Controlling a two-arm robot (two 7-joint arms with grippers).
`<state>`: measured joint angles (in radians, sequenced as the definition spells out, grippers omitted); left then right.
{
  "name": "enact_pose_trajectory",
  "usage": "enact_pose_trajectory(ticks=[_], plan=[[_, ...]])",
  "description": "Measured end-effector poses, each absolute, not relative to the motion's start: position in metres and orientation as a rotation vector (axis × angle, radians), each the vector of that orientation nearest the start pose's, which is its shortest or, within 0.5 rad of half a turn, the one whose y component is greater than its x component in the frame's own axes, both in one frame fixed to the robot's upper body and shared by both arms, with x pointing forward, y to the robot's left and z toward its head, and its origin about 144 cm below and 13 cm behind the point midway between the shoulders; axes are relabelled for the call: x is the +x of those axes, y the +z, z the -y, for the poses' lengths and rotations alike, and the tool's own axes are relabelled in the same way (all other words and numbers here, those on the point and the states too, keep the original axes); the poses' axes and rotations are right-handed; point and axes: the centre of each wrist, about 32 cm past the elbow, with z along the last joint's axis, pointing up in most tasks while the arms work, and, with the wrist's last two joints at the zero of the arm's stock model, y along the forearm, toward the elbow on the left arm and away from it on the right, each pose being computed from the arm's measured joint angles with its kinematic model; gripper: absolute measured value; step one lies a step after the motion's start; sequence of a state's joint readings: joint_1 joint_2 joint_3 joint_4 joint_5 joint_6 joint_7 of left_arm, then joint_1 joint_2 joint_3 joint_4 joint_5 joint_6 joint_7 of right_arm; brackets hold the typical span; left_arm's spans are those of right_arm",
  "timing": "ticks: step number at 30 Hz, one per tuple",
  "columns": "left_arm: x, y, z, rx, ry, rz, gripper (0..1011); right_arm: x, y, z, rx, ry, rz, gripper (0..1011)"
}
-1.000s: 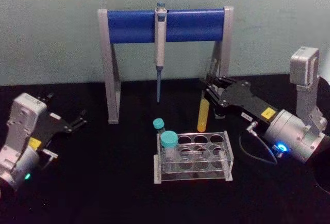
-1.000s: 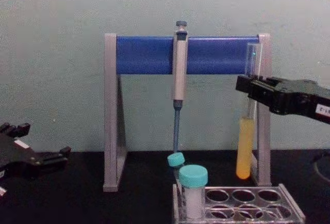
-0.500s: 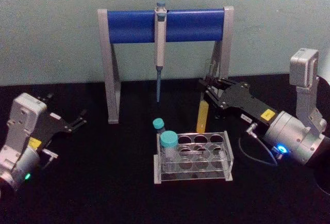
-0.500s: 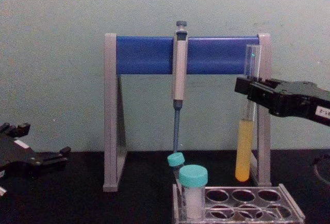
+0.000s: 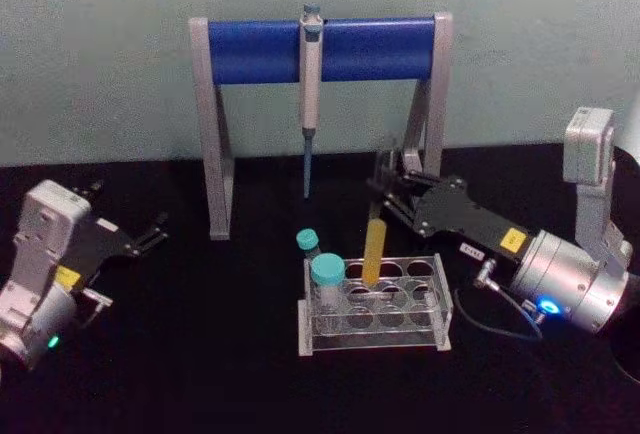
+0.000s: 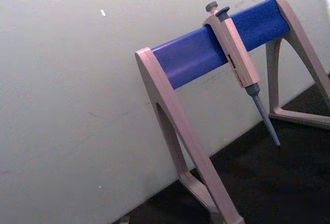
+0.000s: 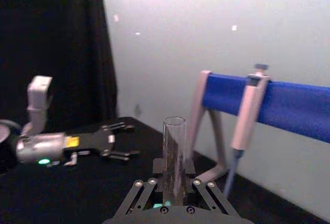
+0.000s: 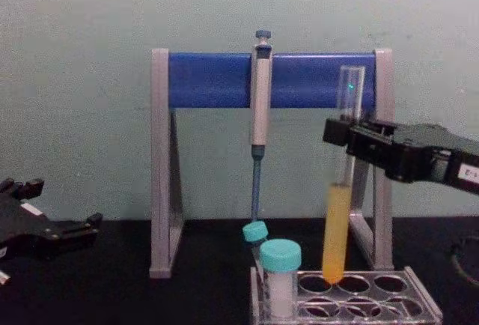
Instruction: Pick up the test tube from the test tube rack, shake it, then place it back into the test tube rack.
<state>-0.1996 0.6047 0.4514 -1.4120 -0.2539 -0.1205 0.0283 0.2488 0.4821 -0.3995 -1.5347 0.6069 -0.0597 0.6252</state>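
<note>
The right gripper reaches in from the robot's right. Its black fingers are closed around the upper, empty part of the tall clear glass test tube with yellow liquid in its lower part. The tube stands close to upright, its open top leaning slightly toward the robot's right. Its round bottom is at the top plate of the low clear plastic test tube rack, over a back-row hole. Whether the tip has entered the hole cannot be told.

Two short white vials with teal caps stand at the rack's left end, one in a front hole and the other just behind it. Behind the rack stands the grey-legged pipette stand with a blue crossbar, and a grey pipette hangs from the bar's middle.

The left gripper lies parked on the black surface at the robot's left, well apart from the rack, with its fingers spread apart and empty.
</note>
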Motion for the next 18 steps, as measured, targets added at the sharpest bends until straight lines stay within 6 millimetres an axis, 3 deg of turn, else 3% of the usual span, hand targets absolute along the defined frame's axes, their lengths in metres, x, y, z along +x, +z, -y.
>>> enact_pose_trajectory(ticks=[18], plan=[[0.4886,1.1398,-0.3097,0.304,1.248,0.285,1001,0.5068,1.183,0.256,0.093,-0.563,0.006,223]])
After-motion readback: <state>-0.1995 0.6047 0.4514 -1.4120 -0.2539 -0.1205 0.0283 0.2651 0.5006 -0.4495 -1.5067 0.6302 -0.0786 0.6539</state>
